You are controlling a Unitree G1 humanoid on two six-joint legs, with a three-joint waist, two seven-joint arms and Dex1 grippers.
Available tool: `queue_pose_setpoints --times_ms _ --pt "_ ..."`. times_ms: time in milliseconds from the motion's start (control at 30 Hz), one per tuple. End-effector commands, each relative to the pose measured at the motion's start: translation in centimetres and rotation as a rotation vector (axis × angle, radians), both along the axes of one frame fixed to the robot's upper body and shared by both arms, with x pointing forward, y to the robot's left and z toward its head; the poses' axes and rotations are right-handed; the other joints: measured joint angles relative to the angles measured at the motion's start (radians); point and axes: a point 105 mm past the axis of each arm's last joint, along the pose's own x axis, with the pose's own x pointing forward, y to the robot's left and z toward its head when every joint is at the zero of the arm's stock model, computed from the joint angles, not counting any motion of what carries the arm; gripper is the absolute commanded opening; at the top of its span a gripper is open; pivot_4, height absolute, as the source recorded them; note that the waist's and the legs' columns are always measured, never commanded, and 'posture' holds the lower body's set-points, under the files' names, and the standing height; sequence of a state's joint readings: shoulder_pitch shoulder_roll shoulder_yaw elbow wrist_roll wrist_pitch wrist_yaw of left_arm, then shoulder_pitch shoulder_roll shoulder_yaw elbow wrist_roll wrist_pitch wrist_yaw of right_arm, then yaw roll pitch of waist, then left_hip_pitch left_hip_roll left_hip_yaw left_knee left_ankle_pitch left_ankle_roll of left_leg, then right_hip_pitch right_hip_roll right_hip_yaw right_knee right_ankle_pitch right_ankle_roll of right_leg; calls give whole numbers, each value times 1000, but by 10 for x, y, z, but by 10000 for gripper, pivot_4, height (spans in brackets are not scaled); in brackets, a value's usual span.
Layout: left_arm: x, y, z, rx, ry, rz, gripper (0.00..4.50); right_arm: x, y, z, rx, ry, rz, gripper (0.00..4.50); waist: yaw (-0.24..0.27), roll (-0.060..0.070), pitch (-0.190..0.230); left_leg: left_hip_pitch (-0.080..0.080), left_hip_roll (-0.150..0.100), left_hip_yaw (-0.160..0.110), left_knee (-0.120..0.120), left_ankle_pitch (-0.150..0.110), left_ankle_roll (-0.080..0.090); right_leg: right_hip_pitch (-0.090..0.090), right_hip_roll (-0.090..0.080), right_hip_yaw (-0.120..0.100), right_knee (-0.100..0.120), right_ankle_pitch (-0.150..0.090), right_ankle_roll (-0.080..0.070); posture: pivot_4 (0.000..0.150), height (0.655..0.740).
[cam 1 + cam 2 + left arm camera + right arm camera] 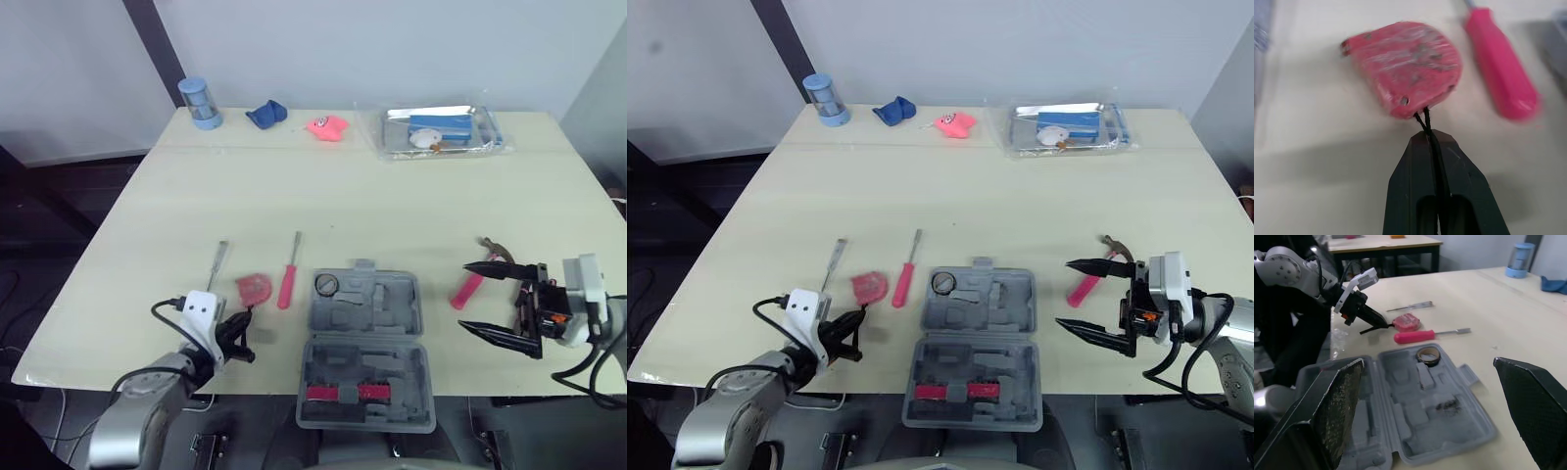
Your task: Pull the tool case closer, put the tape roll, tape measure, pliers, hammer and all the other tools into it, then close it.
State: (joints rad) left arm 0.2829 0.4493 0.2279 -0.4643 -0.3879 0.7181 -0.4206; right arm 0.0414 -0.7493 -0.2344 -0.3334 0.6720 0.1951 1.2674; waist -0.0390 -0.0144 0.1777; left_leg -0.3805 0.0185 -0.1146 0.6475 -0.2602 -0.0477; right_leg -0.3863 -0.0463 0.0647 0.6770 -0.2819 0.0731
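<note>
The grey tool case lies open at the table's front middle. A tape roll sits in its far half, and a red-handled tool in its near half. To its left lie a pink screwdriver, a pink tape measure and a thin silver tool. My left gripper is shut on the tape measure's black cord, just in front of the tape measure. My right gripper is wide open beside the pink-handled hammer, right of the case.
Along the far edge stand a blue cup, a blue cloth, a pink object and a clear plastic tray holding a blue item. The table's front edge runs just under both grippers.
</note>
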Motion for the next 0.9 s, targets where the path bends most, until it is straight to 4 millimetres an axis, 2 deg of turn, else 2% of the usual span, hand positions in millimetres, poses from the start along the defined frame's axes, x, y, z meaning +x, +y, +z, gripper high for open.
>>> queue_pose_setpoints --times_ms 33,267,600,867,900 --pt "-12 -7 12 -8 -18 -37 461 -2 1 6 -10 -33 31 45000 1 0 0 0 0 0 0 0 0 0 0 0 0 0 0 1500 7400" --pt "-35 -9 7 -28 34 -20 461 -2 3 7 -21 -45 65 45000 2 0 0 0 0 0 0 0 0 0 0 0 0 0 0 1500 7400" --pt "-54 -3 3 -7 72 -23 461 5 7 7 -20 -54 92 45000 0 0 0 0 0 0 0 0 0 0 0 0 -1 0 0 1500 7400" --pt "-48 -8 9 -65 42 -35 461 8 12 6 -13 -62 124 45000 0 0 0 0 0 0 0 0 0 0 0 0 -1 0 0 1500 7400" --pt "-48 -8 10 -67 40 -39 2919 7 13 6 -17 -61 136 45000 0 0 0 0 0 0 0 0 0 0 0 0 -1 0 0 1500 7400"
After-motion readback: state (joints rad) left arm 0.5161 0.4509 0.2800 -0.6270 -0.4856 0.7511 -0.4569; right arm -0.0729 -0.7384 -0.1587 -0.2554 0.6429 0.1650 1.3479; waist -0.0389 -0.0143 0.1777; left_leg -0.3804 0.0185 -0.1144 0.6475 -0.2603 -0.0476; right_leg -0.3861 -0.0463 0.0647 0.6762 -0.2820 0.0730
